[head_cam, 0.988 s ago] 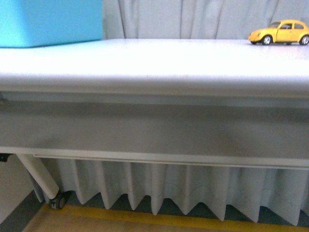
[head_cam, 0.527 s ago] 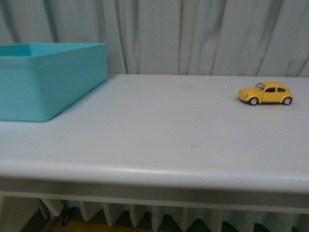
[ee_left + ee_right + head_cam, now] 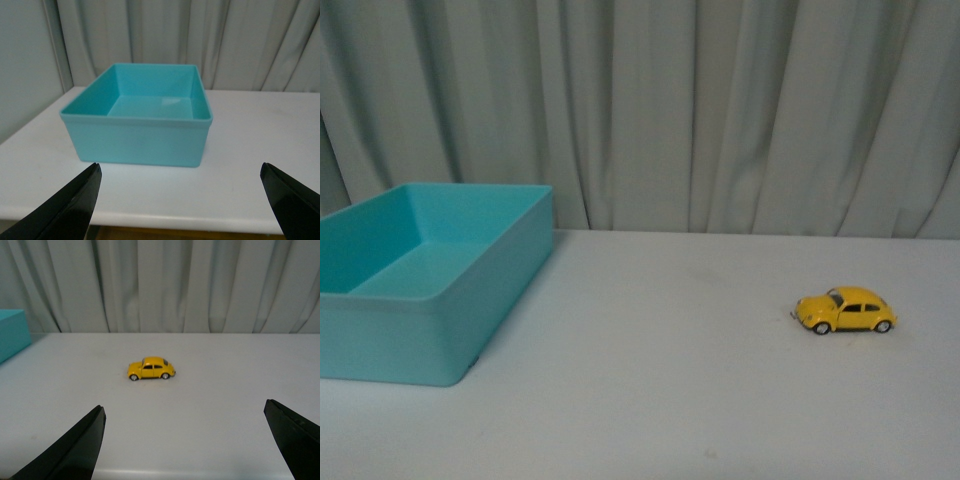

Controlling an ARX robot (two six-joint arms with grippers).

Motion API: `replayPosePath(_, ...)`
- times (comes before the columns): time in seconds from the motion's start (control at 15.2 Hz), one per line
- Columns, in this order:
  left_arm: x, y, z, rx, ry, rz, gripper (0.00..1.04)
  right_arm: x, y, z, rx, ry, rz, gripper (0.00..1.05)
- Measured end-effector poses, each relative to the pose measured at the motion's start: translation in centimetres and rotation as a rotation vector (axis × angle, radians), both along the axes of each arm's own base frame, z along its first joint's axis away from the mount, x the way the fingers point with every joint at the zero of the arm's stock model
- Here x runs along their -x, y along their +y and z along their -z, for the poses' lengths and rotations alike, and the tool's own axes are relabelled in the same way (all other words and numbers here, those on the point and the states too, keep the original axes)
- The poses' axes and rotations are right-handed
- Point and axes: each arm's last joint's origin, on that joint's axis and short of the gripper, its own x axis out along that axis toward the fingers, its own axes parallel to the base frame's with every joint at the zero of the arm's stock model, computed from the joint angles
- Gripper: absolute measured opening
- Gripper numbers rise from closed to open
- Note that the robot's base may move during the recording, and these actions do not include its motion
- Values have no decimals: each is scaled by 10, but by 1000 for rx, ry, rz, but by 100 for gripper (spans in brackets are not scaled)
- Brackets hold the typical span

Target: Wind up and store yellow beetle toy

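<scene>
The yellow beetle toy (image 3: 844, 310) stands on its wheels on the white table (image 3: 650, 380), right of centre, side-on with its nose toward the teal bin (image 3: 470, 310). In the right wrist view the beetle toy (image 3: 151, 368) sits well beyond my right gripper (image 3: 184, 412), which is open with nothing between its black fingers (image 3: 85, 440). My left gripper (image 3: 180, 170) is open too, near the table's front edge, facing the bin (image 3: 140, 137); its fingers (image 3: 75, 200) hold nothing. Neither arm shows in the front view.
The teal bin stands at the table's left, open-topped, with nothing visible inside. Grey curtains (image 3: 720, 110) hang right behind the table. The table's front edge (image 3: 180, 217) lies just under the left gripper.
The front view has risen from the table's underside and edge to well above the tabletop. The beetle toy and the bin appear to keep their places on the table.
</scene>
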Motion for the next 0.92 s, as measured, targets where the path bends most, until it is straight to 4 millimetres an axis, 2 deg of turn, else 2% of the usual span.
replayPosePath(0.92, 0, 0, 0, 0, 0, 1, 98, 0, 0, 0, -2, -1, 0, 98)
